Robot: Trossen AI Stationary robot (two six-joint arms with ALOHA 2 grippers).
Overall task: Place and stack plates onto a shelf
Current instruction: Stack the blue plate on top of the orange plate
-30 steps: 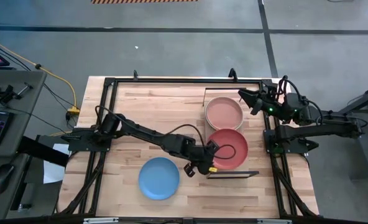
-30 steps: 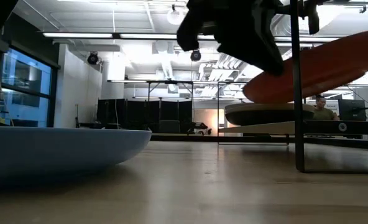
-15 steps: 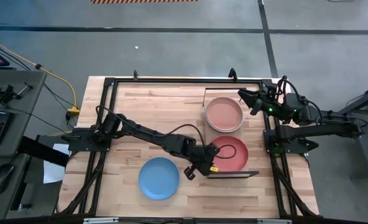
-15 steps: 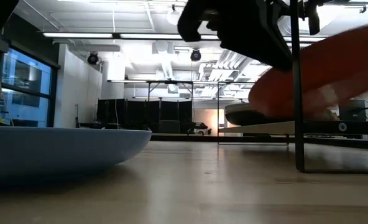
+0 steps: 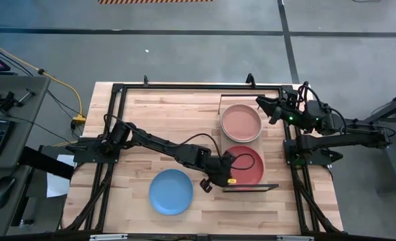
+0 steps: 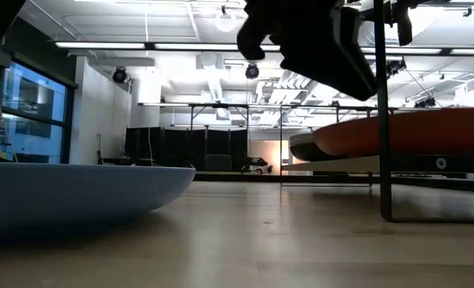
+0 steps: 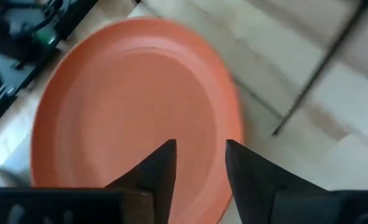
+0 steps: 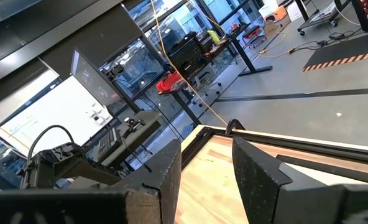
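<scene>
The coral red plate [image 5: 246, 165] lies flat on the near end of the shelf [image 5: 272, 143], level in the low view [image 6: 417, 132]. My left gripper [image 5: 227, 172] stands open just above the plate's left rim; in the left wrist view [image 7: 199, 158] the plate fills the gap between the fingers. A salmon pink plate [image 5: 241, 122] tops a stack on the shelf's far end. The bright blue plate [image 5: 171, 191] rests on the tabletop at the near left. My right gripper [image 8: 206, 171] is open and raised at the table's far right [image 5: 267, 107], holding nothing.
The shelf's black frame end [image 5: 250, 189] stands just nearside of the coral plate, and its leg shows upright in the low view [image 6: 383, 120]. Bare tabletop [image 5: 164, 120] lies left of the shelf, beyond the blue plate.
The coral red plate hung tilted with its right side high a second ago. It has since come down and now lies level on the shelf's near end. My left gripper stayed at the plate's left rim and now stands clear above it.
</scene>
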